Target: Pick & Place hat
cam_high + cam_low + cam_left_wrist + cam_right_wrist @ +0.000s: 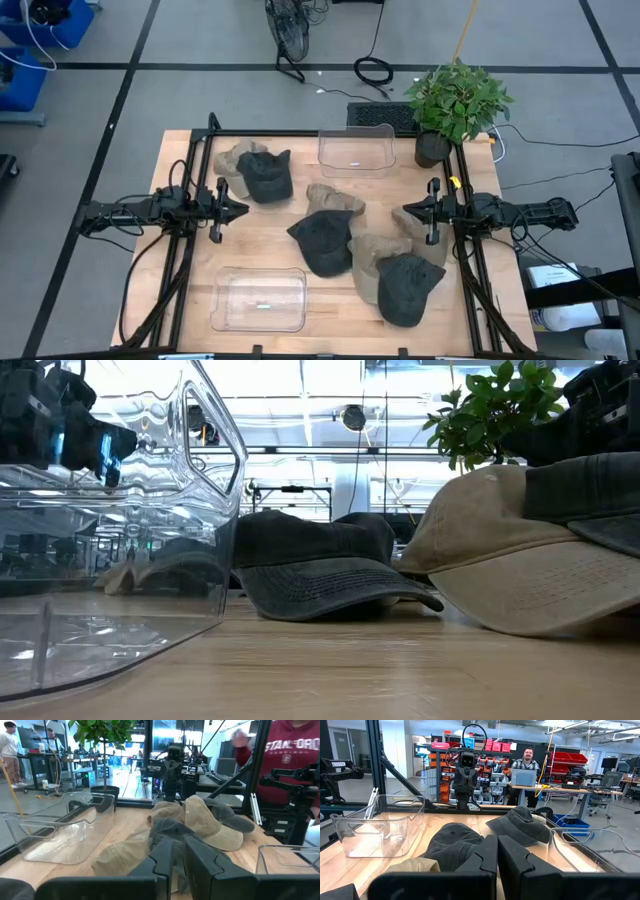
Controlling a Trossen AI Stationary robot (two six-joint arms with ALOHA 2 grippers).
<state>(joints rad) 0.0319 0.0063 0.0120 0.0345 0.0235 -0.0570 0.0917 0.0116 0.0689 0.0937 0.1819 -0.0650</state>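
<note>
Several washed caps lie crown-up on the wooden table. A dark cap (266,176) rests on a tan one (238,158) at the far left. A tan cap (336,198) and a dark cap (322,242) sit mid-table. A dark cap (408,288) overlaps a tan one (372,262) at the near right. My left gripper (240,208) hovers slightly open at the table's left, pointing at the middle caps (200,820). My right gripper (400,213) hovers shut at the right, facing the dark caps (452,845). Neither touches a cap.
One clear plastic bin (356,150) stands at the far edge and another (260,298) near the front left, which looms large in the low view (110,560). A potted plant (455,100) stands at the far right corner. A person (285,765) stands beyond the table.
</note>
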